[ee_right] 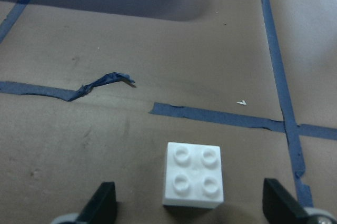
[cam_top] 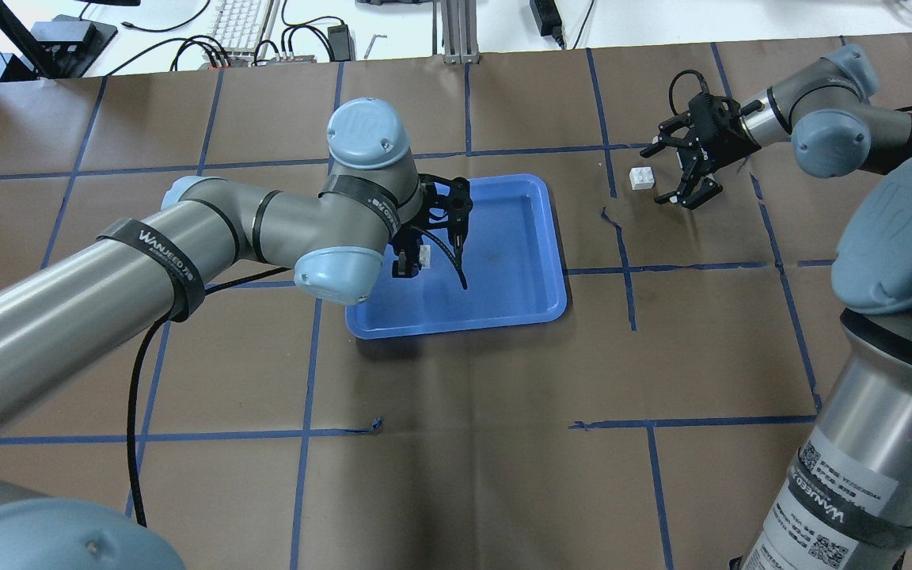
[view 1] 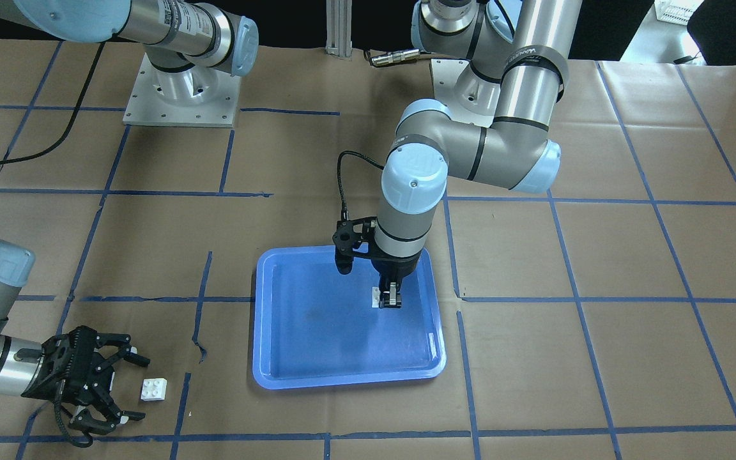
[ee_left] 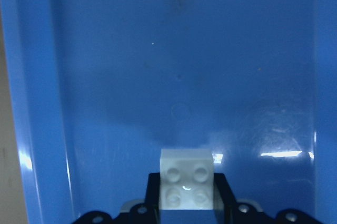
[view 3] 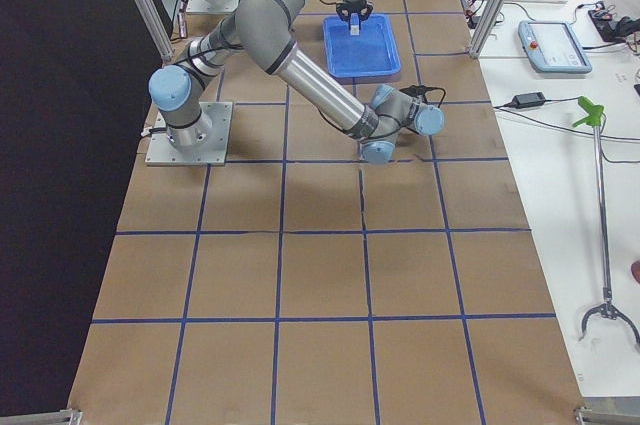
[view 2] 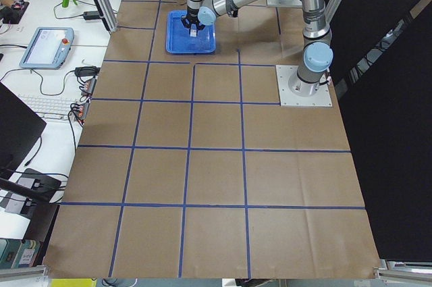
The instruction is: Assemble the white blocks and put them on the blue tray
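Left pincer [view 1: 390, 299] clamped on white block [ee_left: 187, 179] over blue tray [view 1: 291, 358], mid-frame, likely as base. Right pincer [view 1: 138, 390] spread apart before second block [view 1: 153, 389] on bench [view 1: 598, 351], lower left, ready to grab.

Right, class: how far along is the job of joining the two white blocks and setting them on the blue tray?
Done: nothing joined yet. In hand: the left claw is shut on one white block over the blue tray. The other white block lies on the brown paper outside the tray, just ahead of the open right claw. Left: grasp it, join the two, set the pair on the tray.
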`<state>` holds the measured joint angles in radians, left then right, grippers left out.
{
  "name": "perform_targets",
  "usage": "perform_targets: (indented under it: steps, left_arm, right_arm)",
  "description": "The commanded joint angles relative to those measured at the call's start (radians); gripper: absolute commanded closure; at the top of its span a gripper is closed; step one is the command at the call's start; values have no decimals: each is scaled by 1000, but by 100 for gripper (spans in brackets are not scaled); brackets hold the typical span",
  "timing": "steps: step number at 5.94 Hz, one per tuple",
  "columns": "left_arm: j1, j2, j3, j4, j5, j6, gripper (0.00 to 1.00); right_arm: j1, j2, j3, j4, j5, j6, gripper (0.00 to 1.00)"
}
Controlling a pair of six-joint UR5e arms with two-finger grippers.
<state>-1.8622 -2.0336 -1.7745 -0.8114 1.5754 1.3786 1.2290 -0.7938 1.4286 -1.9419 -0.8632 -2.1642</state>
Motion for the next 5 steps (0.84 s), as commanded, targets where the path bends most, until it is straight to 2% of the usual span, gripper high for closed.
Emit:
perform_targets:
  steps: [1,2,3,4,5]
  left_arm:
    - [-15,-52,0,64,-3,-9,95]
    - [-15,-65,0,64,-5,-13,88]
    - [-15,-69,0,64,-6,-32,1]
    - [-14,-50,7,57,-3,-32,0]
    - [-3,25,24,-34,3,-27,0]
  right_arm:
    - [1,-1,0,0,27,0,32]
    - [1,-1,0,0,27,-3,47]
    - [1,-1,0,-5,27,-8,59]
    - [1,-2,-2,-9,27,-8,67]
    - [1,-5,-3,-9,27,-3,70]
